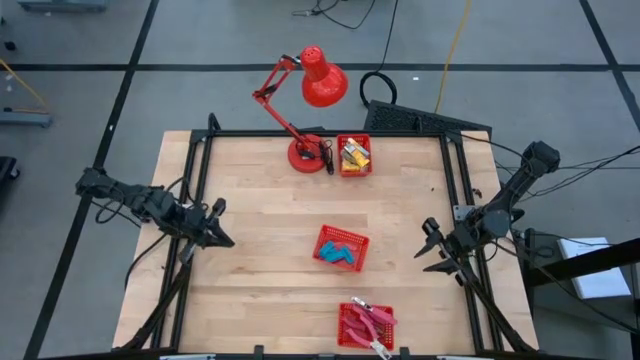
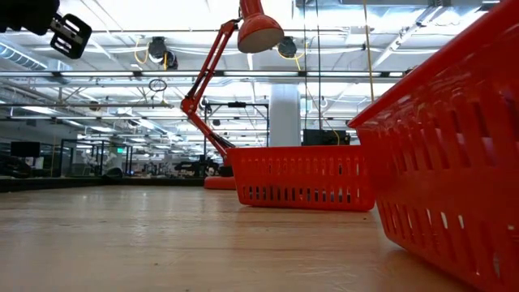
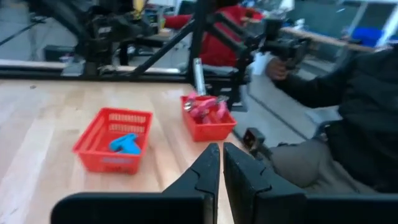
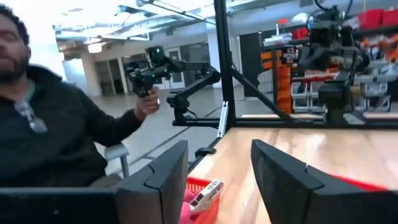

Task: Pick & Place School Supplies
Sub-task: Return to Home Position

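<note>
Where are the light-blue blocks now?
High view: the light-blue blocks lie in the middle red basket, between the lamp-side basket and the pliers basket.

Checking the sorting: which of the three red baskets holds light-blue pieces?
The middle basket of the row; the basket beside the lamp holds yellow pieces, the basket farthest from the lamp pink-red tools.
</note>
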Motion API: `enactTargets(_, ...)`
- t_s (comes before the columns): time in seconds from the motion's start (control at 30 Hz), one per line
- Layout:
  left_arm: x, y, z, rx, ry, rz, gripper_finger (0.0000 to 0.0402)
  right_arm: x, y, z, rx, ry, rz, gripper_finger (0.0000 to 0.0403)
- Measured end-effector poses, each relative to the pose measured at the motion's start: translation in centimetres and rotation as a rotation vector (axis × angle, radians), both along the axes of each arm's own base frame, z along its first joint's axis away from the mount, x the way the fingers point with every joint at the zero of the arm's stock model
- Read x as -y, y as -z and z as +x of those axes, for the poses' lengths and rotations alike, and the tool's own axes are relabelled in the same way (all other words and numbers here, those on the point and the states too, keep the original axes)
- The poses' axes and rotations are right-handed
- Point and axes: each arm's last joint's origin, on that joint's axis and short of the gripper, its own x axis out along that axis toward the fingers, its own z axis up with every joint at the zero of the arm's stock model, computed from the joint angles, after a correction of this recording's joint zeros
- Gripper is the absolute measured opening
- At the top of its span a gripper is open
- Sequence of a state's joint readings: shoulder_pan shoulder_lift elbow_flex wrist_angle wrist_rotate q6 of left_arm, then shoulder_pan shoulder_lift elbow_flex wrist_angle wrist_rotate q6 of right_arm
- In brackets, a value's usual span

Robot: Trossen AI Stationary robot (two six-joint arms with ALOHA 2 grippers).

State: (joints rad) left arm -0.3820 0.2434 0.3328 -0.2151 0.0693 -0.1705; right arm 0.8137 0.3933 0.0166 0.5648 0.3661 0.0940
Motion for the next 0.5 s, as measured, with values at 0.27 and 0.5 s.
enactTargets(0.27, -0.6, 2.9, 0.4, 0.011, -0.004, -0.029, 0.0021, -0.5, 0.4, -0.2, -0.095, -0.194, 0.082, 0.0166)
enactTargets(0.5, -1.7, 5.0, 0.6, 0.004, -0.024, -0.048, 0.0021, -0.5, -0.1, -0.7, -0.024, -0.327, 0.069, 0.0166)
